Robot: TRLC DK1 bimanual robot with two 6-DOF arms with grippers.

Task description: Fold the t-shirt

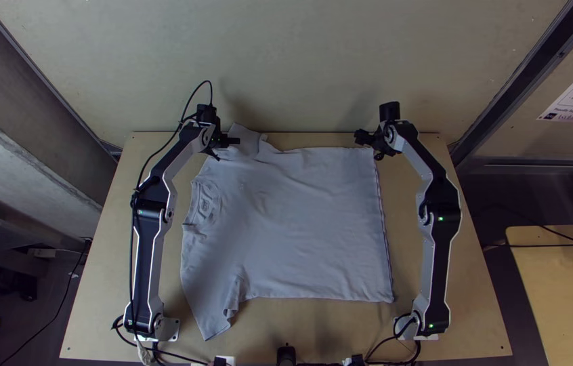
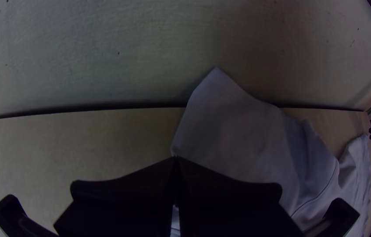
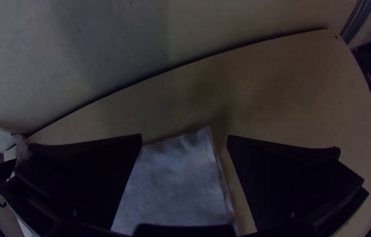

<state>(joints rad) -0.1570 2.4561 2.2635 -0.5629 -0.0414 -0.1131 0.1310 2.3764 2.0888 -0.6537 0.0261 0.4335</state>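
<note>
The light grey t-shirt [image 1: 300,224] lies spread on the table, its neckline toward the left and its hem toward the right. At the far left sleeve is my left gripper [image 1: 229,144]. In the left wrist view, the left gripper [image 2: 175,160] is shut at the edge of the sleeve cloth [image 2: 233,127]; whether cloth is pinched cannot be told. My right gripper [image 1: 368,146] is at the shirt's far hem corner. In the right wrist view, the right gripper [image 3: 184,139] stands open, with the shirt's corner [image 3: 185,175] lying between its fingers.
Bare wooden table [image 1: 341,332] borders the shirt on the near side. A pale wall [image 1: 286,68] rises behind the table's far edge. A black cable [image 1: 134,196] runs along the left arm.
</note>
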